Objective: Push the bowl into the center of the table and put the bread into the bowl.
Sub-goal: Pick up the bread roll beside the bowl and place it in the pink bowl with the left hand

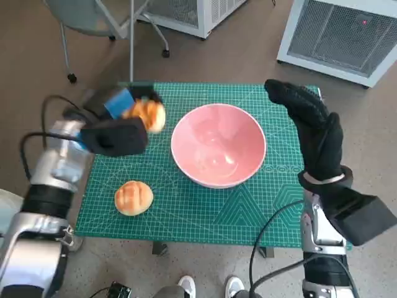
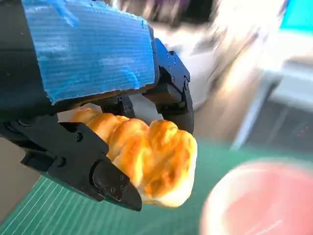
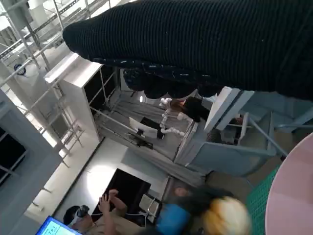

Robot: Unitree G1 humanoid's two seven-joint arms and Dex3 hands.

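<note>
A pink bowl stands near the middle of the green mat; its rim shows blurred in the left wrist view. My left hand grips a golden bread roll lifted above the mat, just left of the bowl. In the left wrist view the roll sits between the black fingers. A second roll lies on the mat at the front left. My right hand hovers by the bowl's right side, fingers stretched out, holding nothing. The right wrist view shows the glove and the held roll.
White cabinet units stand on the floor beyond the table, and a chair at the back left. A person's shoes show below the table's front edge. A person sits in the right wrist view.
</note>
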